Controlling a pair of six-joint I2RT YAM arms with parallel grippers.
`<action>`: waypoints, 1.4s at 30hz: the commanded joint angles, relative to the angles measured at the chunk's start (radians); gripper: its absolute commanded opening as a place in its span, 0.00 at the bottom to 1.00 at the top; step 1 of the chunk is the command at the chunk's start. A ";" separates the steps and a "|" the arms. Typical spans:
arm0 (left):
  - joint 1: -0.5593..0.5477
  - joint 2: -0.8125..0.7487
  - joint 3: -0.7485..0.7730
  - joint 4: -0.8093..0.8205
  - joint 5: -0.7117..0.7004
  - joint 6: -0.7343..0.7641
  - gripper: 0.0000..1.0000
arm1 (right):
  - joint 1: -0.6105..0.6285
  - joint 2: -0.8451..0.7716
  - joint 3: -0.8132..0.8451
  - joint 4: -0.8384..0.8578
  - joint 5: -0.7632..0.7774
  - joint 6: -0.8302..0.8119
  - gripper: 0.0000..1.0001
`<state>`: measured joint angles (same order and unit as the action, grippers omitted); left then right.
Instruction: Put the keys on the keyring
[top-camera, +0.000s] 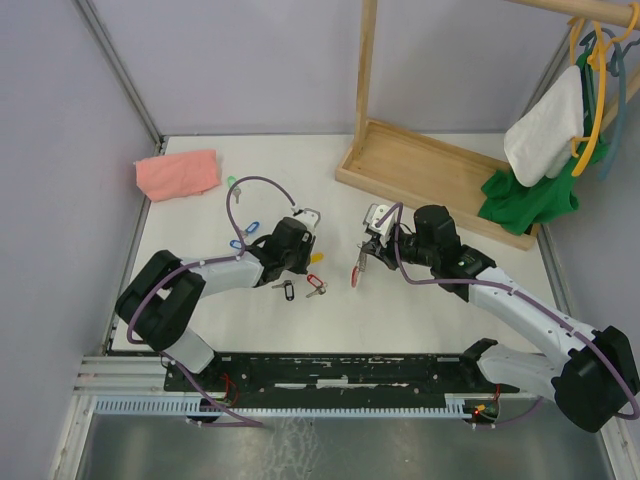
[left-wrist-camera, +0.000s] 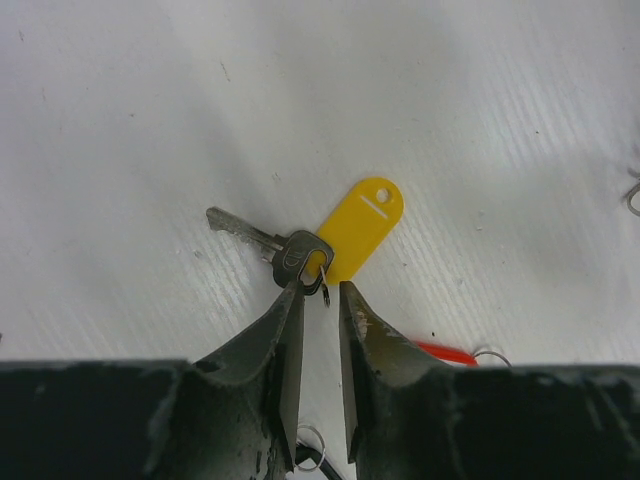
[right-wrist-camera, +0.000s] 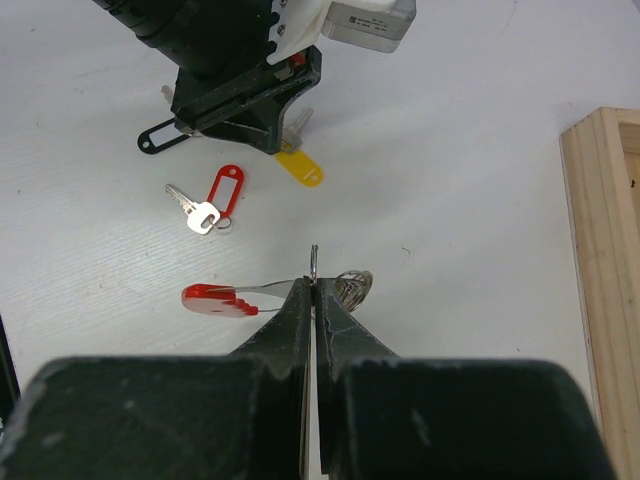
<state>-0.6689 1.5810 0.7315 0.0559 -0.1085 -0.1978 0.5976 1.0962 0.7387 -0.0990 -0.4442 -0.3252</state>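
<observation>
Just ahead of your left pincer (left-wrist-camera: 318, 300), narrowly parted, the yellow key (left-wrist-camera: 292, 258) lies on the tabletop (left-wrist-camera: 150, 120); close squarely on its head. Your right pincer (right-wrist-camera: 313, 300) clamps the keyring (right-wrist-camera: 215, 300); hold it steady.

Bright diffuse overhead light is flooding the white table (top-camera: 430, 310), throwing only soft, short shadows. Top view is rendering sharp. Wrist views are blurring the near black fingers (left-wrist-camera: 265, 380) along the bottom edge; table texture is coming through crisp.
</observation>
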 joint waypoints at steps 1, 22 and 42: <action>0.000 -0.006 0.000 0.045 -0.013 -0.040 0.27 | 0.004 -0.007 0.027 0.046 -0.017 0.015 0.01; -0.004 0.025 0.009 0.046 -0.009 -0.040 0.16 | 0.005 -0.003 0.027 0.043 -0.029 0.014 0.01; -0.003 -0.282 0.030 0.077 0.041 0.276 0.03 | 0.004 -0.056 0.039 0.057 -0.050 0.009 0.01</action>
<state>-0.6697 1.3621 0.6903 0.1207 -0.1040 -0.0490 0.5983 1.0794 0.7387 -0.0986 -0.4736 -0.3256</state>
